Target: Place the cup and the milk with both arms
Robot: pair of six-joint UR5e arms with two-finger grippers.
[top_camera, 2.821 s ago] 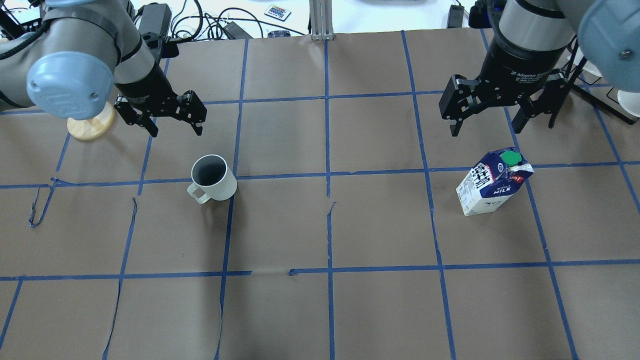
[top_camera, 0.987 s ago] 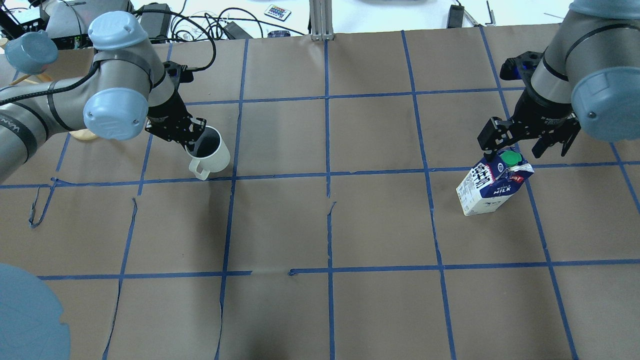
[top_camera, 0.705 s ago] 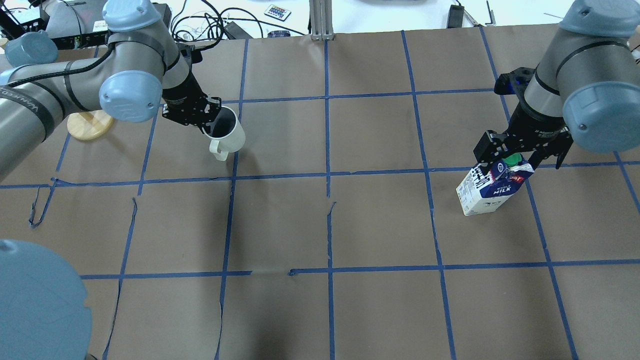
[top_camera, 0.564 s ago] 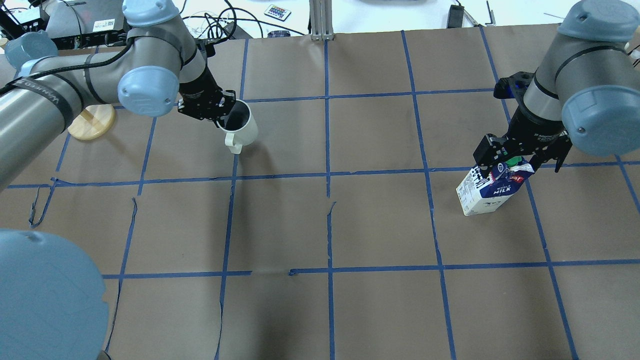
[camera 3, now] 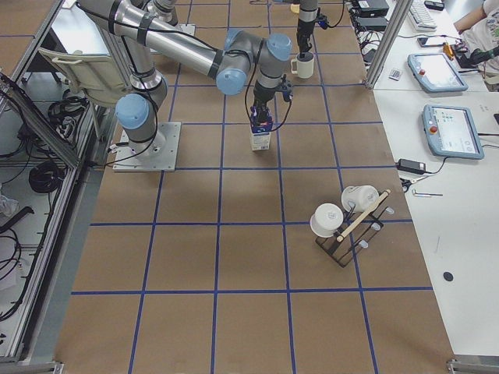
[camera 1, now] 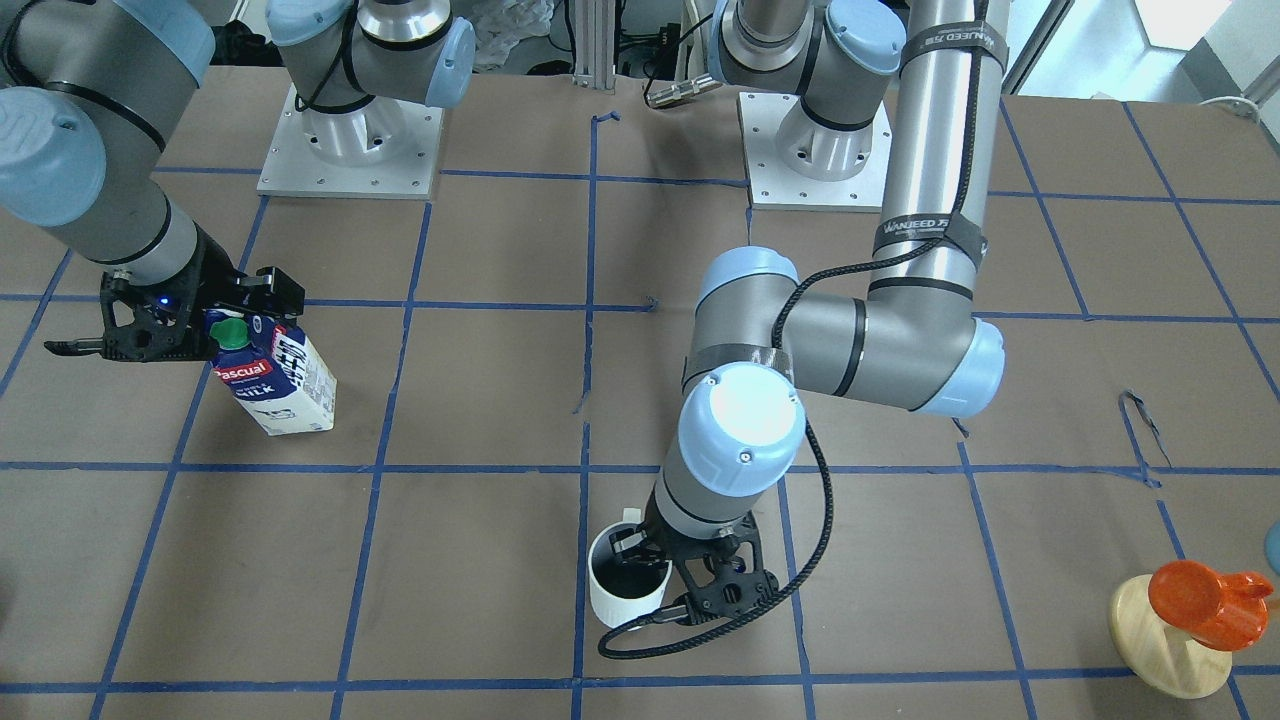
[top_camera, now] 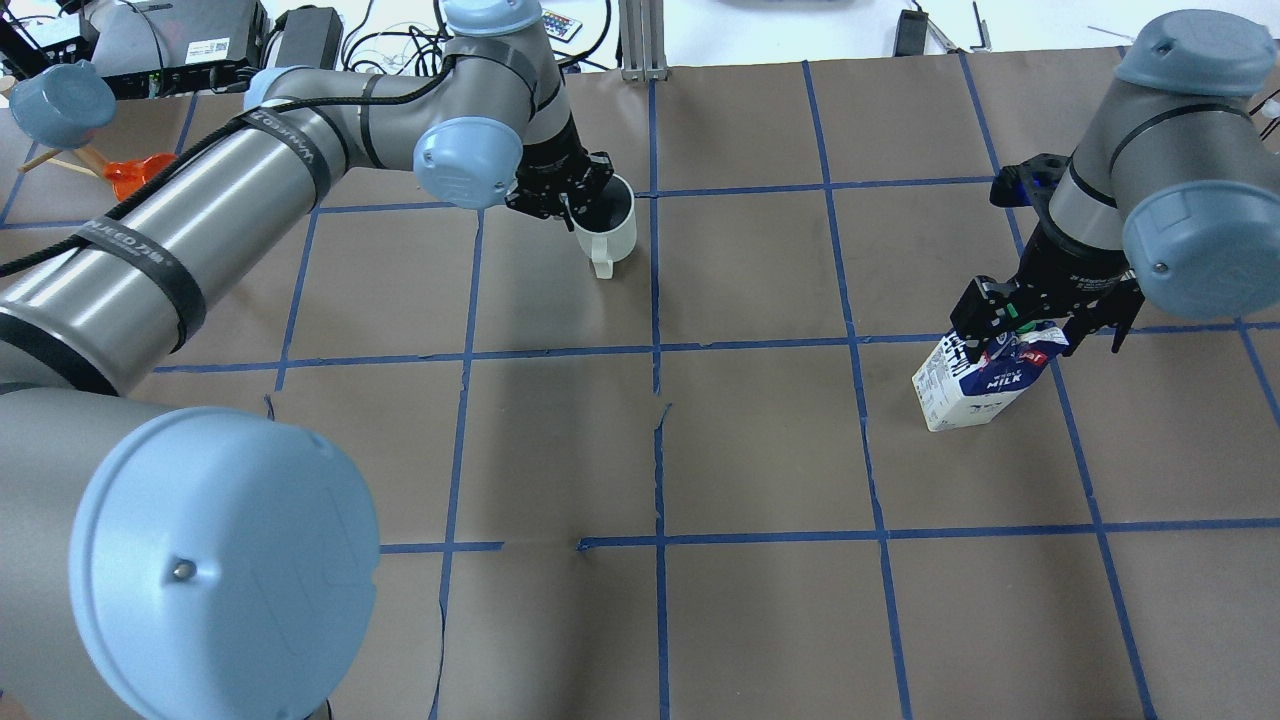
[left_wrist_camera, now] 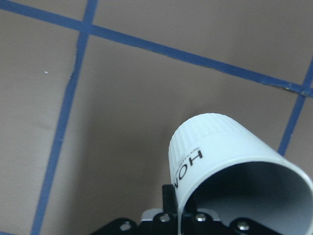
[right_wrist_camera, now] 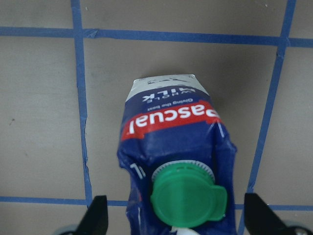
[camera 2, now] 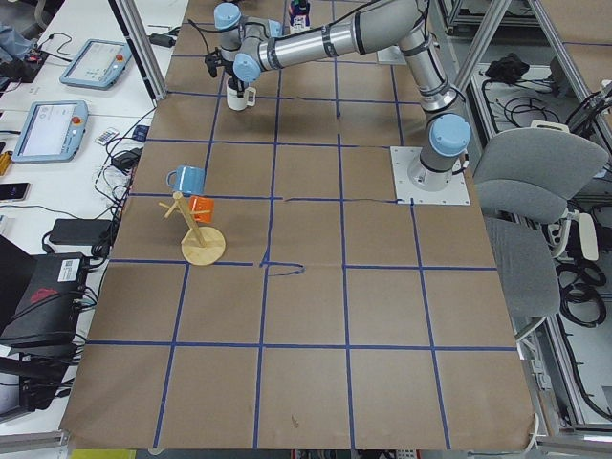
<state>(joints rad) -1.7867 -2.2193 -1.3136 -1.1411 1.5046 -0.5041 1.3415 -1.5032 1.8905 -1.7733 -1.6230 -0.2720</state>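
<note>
The white ribbed cup (top_camera: 610, 232) hangs from my left gripper (top_camera: 588, 208), which is shut on its rim, one finger inside and one outside. It is near the far middle of the table, seemingly just above the paper, and shows in the front view (camera 1: 622, 592) and the left wrist view (left_wrist_camera: 220, 156). The blue and white milk (top_camera: 975, 385) stands upright at the right, with its green cap (right_wrist_camera: 188, 198) up. My right gripper (top_camera: 1040, 322) is open, its fingers (right_wrist_camera: 95, 218) on either side of the carton's top, apart from it. The milk also shows in the front view (camera 1: 280, 385).
A wooden stand with an orange cup (camera 1: 1195, 605) and a blue cup (top_camera: 60, 100) is at the far left corner. A rack with white cups (camera 3: 347, 218) stands off to the right. Cables and boxes (top_camera: 300, 35) lie past the far edge.
My left gripper closed on the cup's rim and carried it right and farther back, toward the middle tape line. My right gripper came down around the milk's top, still open. The milk stayed put.
</note>
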